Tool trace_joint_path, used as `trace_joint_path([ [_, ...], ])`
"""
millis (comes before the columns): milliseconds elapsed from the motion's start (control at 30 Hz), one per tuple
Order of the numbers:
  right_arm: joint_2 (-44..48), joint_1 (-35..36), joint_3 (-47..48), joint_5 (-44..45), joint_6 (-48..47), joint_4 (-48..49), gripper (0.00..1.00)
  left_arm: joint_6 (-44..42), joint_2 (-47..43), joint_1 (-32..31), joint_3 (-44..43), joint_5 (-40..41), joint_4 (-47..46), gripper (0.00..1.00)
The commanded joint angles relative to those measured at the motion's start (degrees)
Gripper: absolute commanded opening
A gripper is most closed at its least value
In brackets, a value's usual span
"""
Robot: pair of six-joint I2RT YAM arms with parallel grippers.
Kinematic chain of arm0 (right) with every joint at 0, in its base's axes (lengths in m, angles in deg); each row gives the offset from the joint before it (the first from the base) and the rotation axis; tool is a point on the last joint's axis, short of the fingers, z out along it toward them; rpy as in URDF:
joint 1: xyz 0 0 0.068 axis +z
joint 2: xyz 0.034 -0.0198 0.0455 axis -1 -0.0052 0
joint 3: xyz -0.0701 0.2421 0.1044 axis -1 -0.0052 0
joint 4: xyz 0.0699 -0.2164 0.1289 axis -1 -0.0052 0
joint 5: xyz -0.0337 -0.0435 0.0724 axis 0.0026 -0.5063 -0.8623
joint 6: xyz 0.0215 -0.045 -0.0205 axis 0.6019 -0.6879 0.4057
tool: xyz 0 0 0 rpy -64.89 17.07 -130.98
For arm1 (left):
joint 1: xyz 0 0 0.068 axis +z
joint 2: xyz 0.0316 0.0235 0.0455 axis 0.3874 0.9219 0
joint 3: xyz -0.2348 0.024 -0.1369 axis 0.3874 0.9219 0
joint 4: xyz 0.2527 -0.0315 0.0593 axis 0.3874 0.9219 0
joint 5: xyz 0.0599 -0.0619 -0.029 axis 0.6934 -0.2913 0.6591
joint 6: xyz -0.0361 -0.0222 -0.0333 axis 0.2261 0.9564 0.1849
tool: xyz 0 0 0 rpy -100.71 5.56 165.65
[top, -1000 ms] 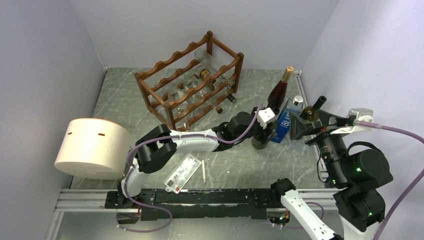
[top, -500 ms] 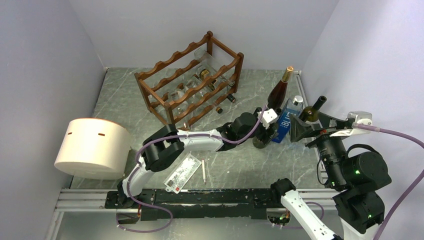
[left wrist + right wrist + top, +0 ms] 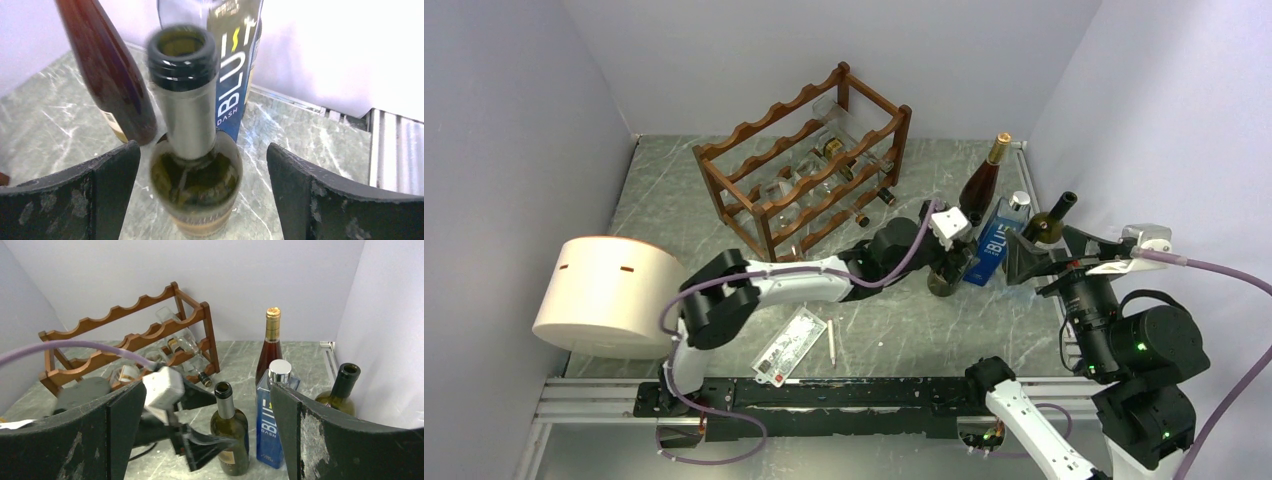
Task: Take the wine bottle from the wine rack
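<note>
The wine rack stands at the back with several glass bottles lying in it; it also shows in the right wrist view. A green wine bottle stands upright on the table, off the rack. My left gripper is open around it; in the left wrist view there is a gap between the bottle and each finger. My right gripper is open and empty, looking over the bottle from the right.
A red-brown bottle with a gold cap, a blue BLU bottle and another green bottle stand close behind and right of the left gripper. A white cylinder sits at the left. A card and a pen lie near the front.
My left wrist pushed a little to the right, then drew back left beside the standing green bottle. The bottle stays upright. The right arm has barely moved.
</note>
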Motion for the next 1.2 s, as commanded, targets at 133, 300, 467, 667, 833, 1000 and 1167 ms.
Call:
trace_joint_path([
  [133, -3.4, 0.6, 4.3, 2.6, -2.8, 0.2, 1.00, -4.9, -23.6, 0.0, 17.0, 5.2, -3.2, 0.99],
  [300, -6.0, 0.7, 5.8, 5.7, -4.7, 1.3, 1.00, -6.9, -41.2, 0.6, 28.6, 15.0, 8.7, 0.99],
  [467, -12.9, 0.7, 5.2, 7.1, -6.0, 2.5, 1.00, 2.8, -52.9, 1.7, 32.0, 24.1, 29.6, 0.99],
  [667, -23.5, 0.6, 5.0, -2.1, -3.6, 5.7, 1.00, 14.4, -67.5, 2.4, 38.5, 31.9, 41.9, 0.98],
  [833, -33.2, 1.2, 4.1, -5.8, 0.3, 9.6, 1.00, 22.4, -78.5, 2.6, 43.0, 35.8, 47.2, 0.99],
  [1000, -43.7, 8.1, 6.0, -0.8, -1.6, 9.7, 1.00, 24.0, -85.4, 2.7, 46.0, 35.6, 47.6, 1.00],
  [1167, -54.4, 10.8, 10.0, -1.9, -3.2, 8.4, 1.00, 24.2, -84.8, 2.7, 44.8, 35.9, 50.3, 1.00],
])
